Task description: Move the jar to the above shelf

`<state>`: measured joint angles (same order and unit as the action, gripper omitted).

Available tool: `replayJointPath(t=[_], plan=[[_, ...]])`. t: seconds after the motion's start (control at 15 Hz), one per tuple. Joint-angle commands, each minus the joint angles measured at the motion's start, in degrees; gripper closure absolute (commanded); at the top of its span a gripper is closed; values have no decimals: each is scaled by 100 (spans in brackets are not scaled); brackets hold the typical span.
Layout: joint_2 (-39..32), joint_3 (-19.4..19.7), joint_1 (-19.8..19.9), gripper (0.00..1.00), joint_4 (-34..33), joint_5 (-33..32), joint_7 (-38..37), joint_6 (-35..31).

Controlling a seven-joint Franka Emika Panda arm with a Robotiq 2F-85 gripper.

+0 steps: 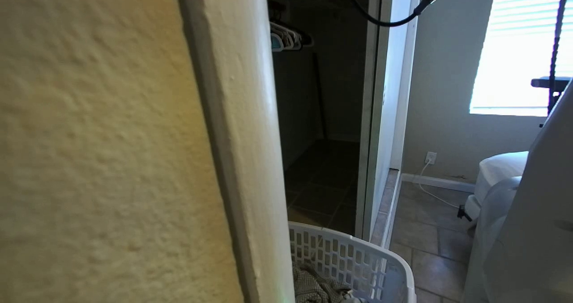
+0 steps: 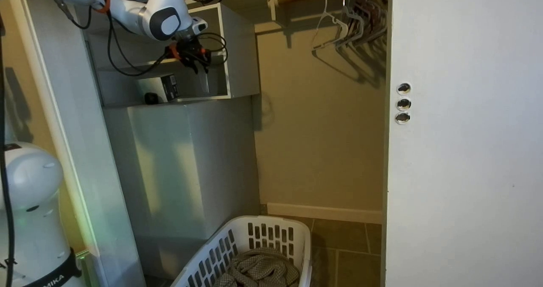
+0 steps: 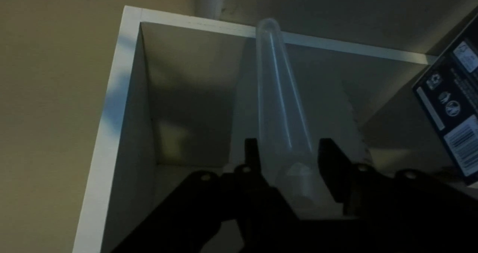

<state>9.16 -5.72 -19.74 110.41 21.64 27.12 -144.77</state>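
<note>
My wrist view comes through dim and soft, the tool (image 3: 287, 148) almost a black silhouette, thin bluish glints on the clear jar (image 3: 278, 96) at its tips. Below the tool in an exterior view, I get pale yellow light broken by shadow on the cabinet front (image 2: 163, 164). In an exterior view, the window (image 1: 510, 57) glares white and the near wall (image 1: 112, 137) looks blurred.

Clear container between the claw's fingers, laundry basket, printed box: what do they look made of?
The clear container looks glossy: see-through, with bright streaks; plastic or glass, I can't tell which. The laundry basket is likely moulded plastic, low sheen, judging by its slotted white walls. The printed box is probably smooth cardboard, given its flat, barcoded face.
</note>
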Motion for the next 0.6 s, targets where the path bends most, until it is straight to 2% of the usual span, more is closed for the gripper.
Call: replayJointPath(t=[0.0, 0.2, 0.4, 0.47, 0.53], plan=[[-162, -52, 67, 86, -199, 291, 296, 17], [-182, -54, 77, 94, -205, 340, 349, 34], [-197, -57, 86, 92, -232, 356, 399, 52], [-200, -59, 88, 65, -241, 360, 411, 57], [-199, -59, 87, 42, -247, 370, 431, 62]])
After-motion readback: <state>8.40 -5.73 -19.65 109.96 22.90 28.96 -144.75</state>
